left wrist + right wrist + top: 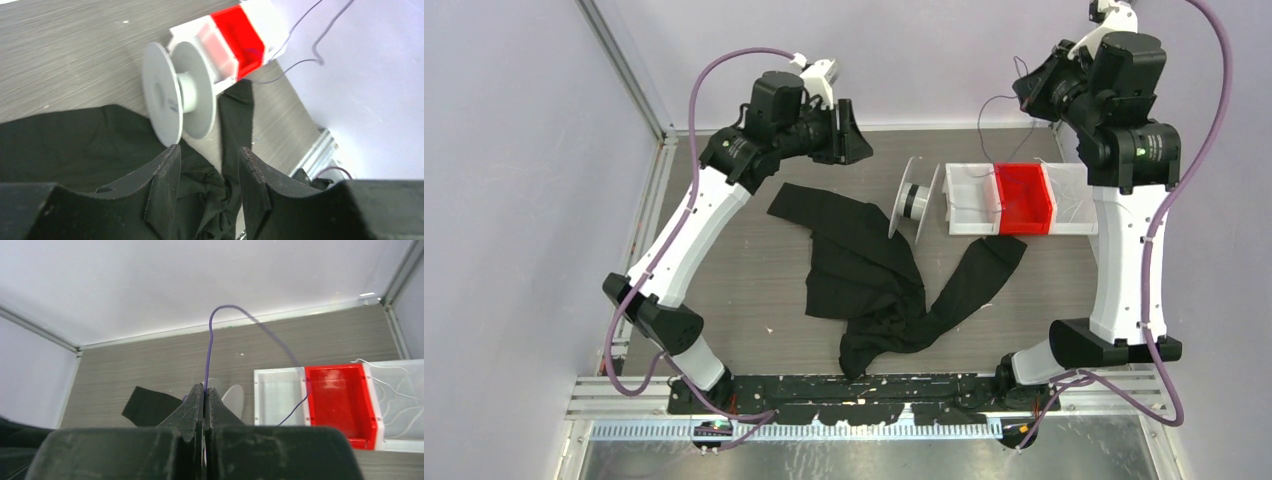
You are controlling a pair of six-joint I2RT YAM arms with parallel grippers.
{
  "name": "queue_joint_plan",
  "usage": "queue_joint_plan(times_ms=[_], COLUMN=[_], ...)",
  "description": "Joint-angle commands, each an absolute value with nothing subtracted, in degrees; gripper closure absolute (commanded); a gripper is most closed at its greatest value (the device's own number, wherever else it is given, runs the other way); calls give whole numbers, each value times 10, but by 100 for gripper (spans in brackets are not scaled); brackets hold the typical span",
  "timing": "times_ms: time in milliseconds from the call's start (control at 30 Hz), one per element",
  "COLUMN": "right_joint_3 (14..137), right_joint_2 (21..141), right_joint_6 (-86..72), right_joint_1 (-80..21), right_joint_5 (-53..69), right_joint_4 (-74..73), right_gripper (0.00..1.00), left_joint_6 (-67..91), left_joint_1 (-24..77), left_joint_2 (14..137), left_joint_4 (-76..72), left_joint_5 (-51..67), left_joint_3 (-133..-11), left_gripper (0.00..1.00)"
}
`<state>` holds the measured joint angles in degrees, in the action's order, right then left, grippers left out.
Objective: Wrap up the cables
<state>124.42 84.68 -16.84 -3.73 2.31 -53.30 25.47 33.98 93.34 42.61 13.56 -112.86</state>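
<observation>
The right gripper (204, 390) clamped the cable (209, 340) at its tips; light and floppy, it likely needed pinching near its end.

Top cam looks down from behind me, whole table (754, 300) framed. Left wrist cam: low, near the spool (161, 95). Right wrist cam: high, farther back. All share the red bin (1022, 198), right of centre.

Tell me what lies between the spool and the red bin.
A white bin, beside the red bin; the spool stands at its other end. Top view.
</observation>
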Motion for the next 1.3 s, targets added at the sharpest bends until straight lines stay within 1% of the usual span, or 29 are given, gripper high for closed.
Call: queue_joint_plan(times_ms=[0, 133, 233, 400, 600, 700, 800, 1000, 1133, 1267], right_joint_3=[1287, 1285, 1265, 1257, 1262, 1260, 1245, 1172, 1129, 1129], right_joint_2=[820, 790, 769, 755, 751, 750, 754, 761, 771, 801], right_joint_6=[-195, -251, -293, -310, -299, -278, -253, -255, -275, -283], right_joint_1=[-36, -36, -36, -35, -35, -36, -35, -36, -36, -39], right_joint_5=[89, 101, 155, 240, 269, 285, 310, 331, 339, 334], right_joint_4=[-537, -510, -475, -453, -467, -487, -511, -464, -402, -374], right_gripper=[99, 99, 99, 100, 99, 99, 99, 99, 99, 100], left_joint_6=[248, 262, 294, 346, 416, 401, 366, 298, 288, 293], left_joint_1=[336, 337, 337, 337, 336, 335, 335, 335, 319, 294], left_joint_2=[953, 949, 942, 974, 1011, 1023, 1024, 1023, 1034, 1044], left_joint_4=[399, 325, 257, 271, 246, 272, 296, 312, 323, 336], left_joint_5=[279, 363, 370, 364, 396, 385, 351, 259, 258, 274], left_joint_3=[-1166, -1104, -1052, -1073, -1090, -1103, -1101, -1078, -1082, -1084], left_gripper=[51, 41, 36, 37, 38, 38, 38, 37, 36, 37])
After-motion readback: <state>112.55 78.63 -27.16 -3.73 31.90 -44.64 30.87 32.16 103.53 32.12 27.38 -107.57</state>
